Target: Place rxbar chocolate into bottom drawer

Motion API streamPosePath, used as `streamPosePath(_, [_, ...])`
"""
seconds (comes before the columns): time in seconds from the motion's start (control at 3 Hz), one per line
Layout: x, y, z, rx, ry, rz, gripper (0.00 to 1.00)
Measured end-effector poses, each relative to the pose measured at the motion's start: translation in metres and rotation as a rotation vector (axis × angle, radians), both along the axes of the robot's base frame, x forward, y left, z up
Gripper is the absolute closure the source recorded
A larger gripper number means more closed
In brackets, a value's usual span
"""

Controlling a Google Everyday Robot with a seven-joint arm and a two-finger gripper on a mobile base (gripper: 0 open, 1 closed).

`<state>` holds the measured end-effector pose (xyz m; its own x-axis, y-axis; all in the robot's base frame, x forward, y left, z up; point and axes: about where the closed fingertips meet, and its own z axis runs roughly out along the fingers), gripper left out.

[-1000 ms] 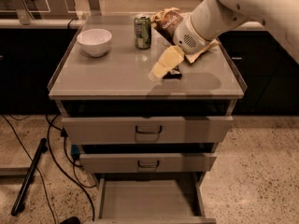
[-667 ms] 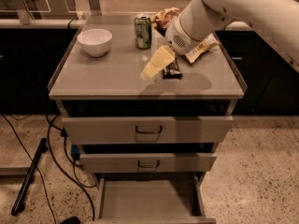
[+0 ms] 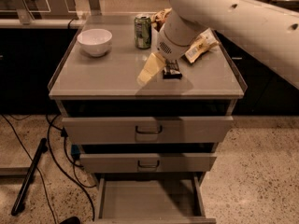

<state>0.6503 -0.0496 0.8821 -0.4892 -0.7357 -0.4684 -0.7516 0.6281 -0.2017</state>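
The rxbar chocolate (image 3: 172, 72) is a small dark bar lying flat on the cabinet top (image 3: 103, 78), right of centre near the front. My gripper (image 3: 150, 69), pale yellow at the end of the big white arm (image 3: 224, 13), hangs low over the top just left of the bar, beside it and not around it. The bottom drawer (image 3: 149, 200) is pulled open below, a shallow grey tray with nothing in it. The arm hides part of the back right of the top.
A white bowl (image 3: 95, 41) stands back left and a green can (image 3: 143, 31) back centre. A brown chip bag (image 3: 161, 17) and a pale snack packet (image 3: 201, 45) lie behind the arm. The two upper drawers (image 3: 148, 129) are closed. Cables and a black pole (image 3: 29, 176) lie on the floor at left.
The gripper has turned and shifted only a little, staying beside the bar. The rxbar chocolate has stayed where it lay. The drawers have not moved.
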Motion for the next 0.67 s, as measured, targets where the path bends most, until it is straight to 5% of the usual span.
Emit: streamPosePath(0.67, [0.0023, -0.0032, -0.0021, 0.000, 0.003, -0.051, 0.00])
